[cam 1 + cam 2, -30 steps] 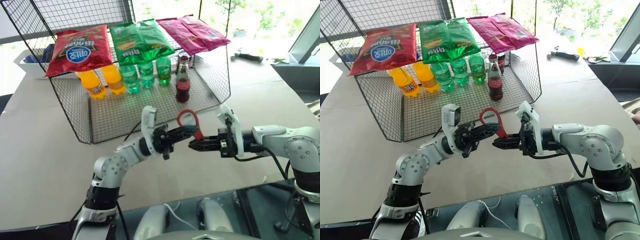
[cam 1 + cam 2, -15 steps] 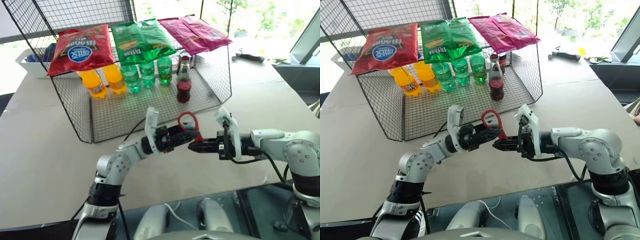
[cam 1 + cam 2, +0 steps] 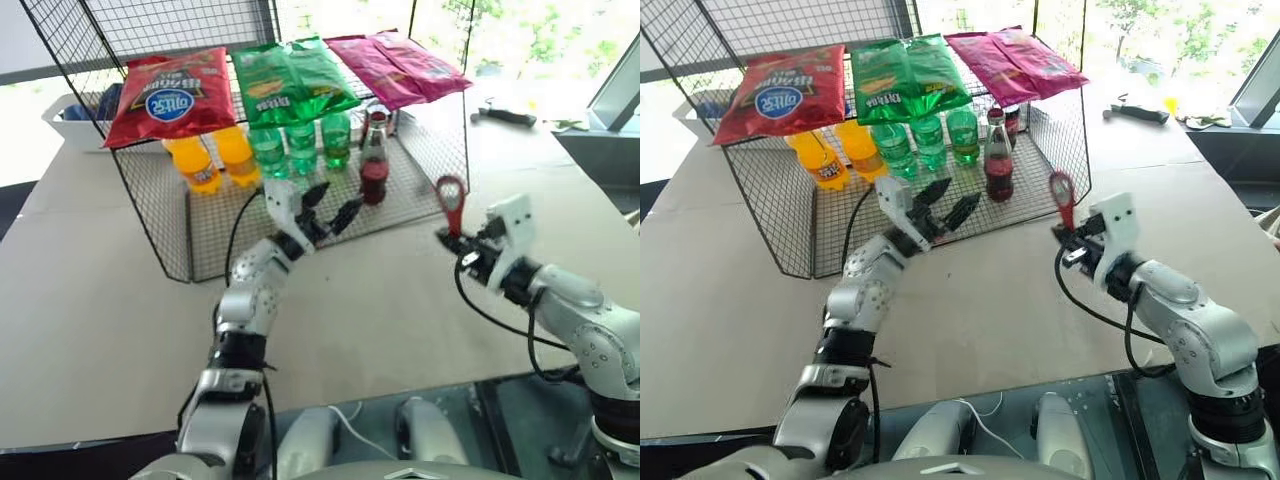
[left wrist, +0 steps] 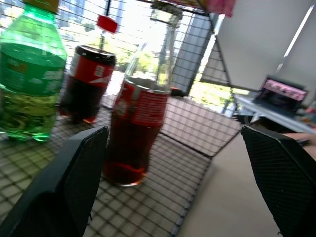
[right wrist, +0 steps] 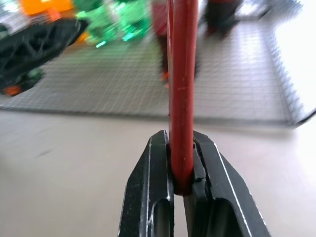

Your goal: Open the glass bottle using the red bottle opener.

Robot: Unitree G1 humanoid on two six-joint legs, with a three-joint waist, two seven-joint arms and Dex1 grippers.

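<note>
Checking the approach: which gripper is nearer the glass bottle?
Left. The left gripper, jaws open, sits just short of the glass bottle at the rack's front edge. The right gripper, holding the red bottle opener upright, is farther off over the table.

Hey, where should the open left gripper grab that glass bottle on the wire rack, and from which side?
Probably the glass bottle is best gripped around its labelled body, below the narrow neck. It stands upright at the wire rack's open front, so the open left gripper can come in level from the front. A green bottle and a dark cola bottle crowd one side.
</note>
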